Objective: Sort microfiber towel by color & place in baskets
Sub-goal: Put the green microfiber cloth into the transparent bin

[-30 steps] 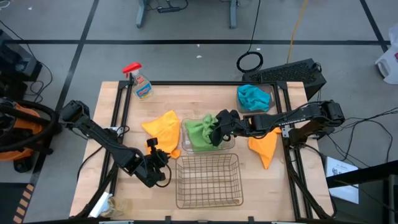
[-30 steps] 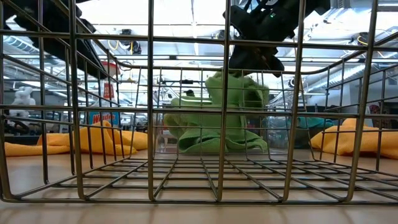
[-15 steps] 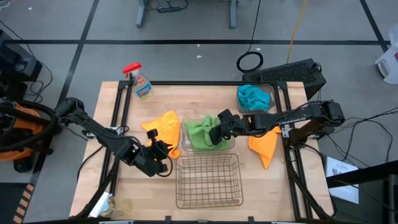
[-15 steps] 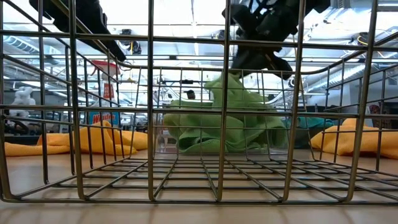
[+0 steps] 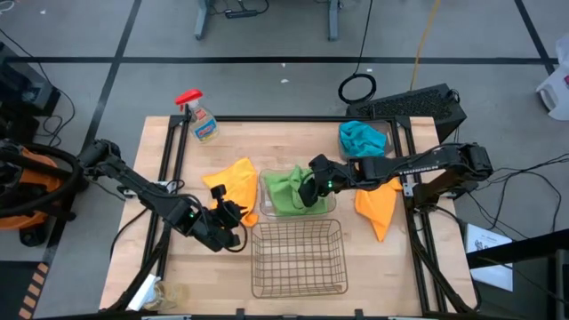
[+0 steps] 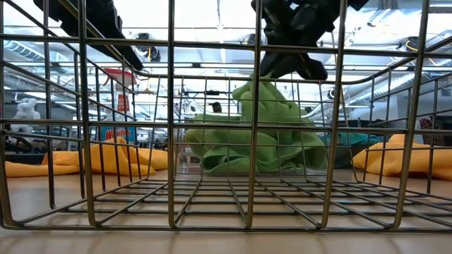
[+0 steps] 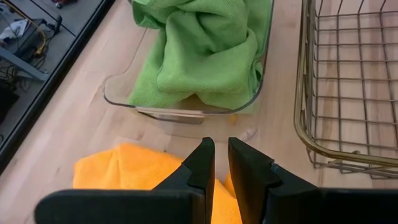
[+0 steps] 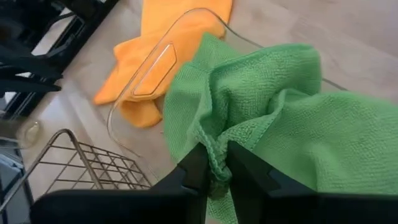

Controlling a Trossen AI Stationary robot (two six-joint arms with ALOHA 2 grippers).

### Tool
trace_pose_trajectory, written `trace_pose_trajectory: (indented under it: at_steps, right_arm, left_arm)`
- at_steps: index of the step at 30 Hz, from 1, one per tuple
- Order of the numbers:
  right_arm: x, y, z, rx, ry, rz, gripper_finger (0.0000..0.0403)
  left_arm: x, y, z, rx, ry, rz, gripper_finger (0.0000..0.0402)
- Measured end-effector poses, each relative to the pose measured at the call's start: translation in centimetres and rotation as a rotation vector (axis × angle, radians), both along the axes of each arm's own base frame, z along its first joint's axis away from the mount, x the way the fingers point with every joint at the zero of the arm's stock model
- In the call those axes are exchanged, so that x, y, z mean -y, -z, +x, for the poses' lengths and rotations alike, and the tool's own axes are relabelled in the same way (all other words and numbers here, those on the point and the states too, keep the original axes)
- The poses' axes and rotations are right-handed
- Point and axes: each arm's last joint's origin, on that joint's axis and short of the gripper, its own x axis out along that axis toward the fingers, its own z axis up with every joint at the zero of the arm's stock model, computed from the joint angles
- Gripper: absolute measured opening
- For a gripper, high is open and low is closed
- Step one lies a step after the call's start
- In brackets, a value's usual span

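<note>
Lime green towels (image 5: 284, 191) fill the clear basket (image 7: 180, 112) at the table's middle, and my right gripper (image 5: 308, 190) is shut on the top one. One yellow-orange towel (image 5: 233, 180) lies flat on the table left of that basket. My left gripper (image 5: 236, 213) is over its near edge (image 7: 124, 174), fingers nearly together; I cannot tell whether it touches. A second yellow-orange towel (image 5: 378, 209) lies on the table's right side. A teal towel sits in the brown-tinted basket (image 5: 384, 142) at far right. The copper wire basket (image 5: 256, 258) stands at the near edge. My right gripper (image 8: 216, 149) pinches a raised fold (image 8: 214, 165) of the top green towel between its two fingers. It comes from above, slanting down from the table's right. The fold stands up as a peak (image 6: 265, 92) under the fingers, while the towel's remainder lies slack in the clear basket.
A spray bottle with a red trigger (image 5: 200, 120) stands at the far left of the table. Black frame rails run along the left and right sides. The wire basket's walls (image 6: 169, 141) fill the low view.
My left gripper has moved from beside the wire basket's left corner toward the far edge, stopping over the near edge of the left yellow-orange towel. The green towel under my right gripper has sunk and spread wider in the clear basket.
</note>
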Motion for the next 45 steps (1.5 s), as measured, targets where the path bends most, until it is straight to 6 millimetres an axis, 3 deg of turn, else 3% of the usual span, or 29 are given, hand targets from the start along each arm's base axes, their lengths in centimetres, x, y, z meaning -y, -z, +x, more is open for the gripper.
trace_pose_trajectory:
  at_steps: [9, 22, 32, 38, 45]
  right_arm:
    - [0.8, 0.1, -0.7, -0.113, 0.018, -0.073, 0.0053]
    - [0.6, 0.5, -1.3, -0.196, 0.012, -0.114, 0.0184]
    - [-0.5, -3.8, -0.6, -0.126, -0.054, -0.134, 0.0235]
    - [-1.3, -3.3, 0.8, -0.031, -0.056, -0.147, 0.0201]
    - [-0.2, 0.8, 3.0, -0.112, 0.038, -0.088, 0.0067]
  left_arm:
    - [0.1, -0.1, 0.2, 0.022, 0.0, -0.014, 0.0054]
    - [0.1, -0.1, 0.2, 0.016, 0.006, -0.022, 0.0054]
    - [0.2, -0.1, 0.2, 0.012, 0.01, -0.027, 0.0054]
    - [0.1, -0.1, 0.1, 0.011, 0.01, -0.027, 0.0054]
    - [0.1, -0.1, 0.1, 0.009, 0.01, -0.025, 0.0054]
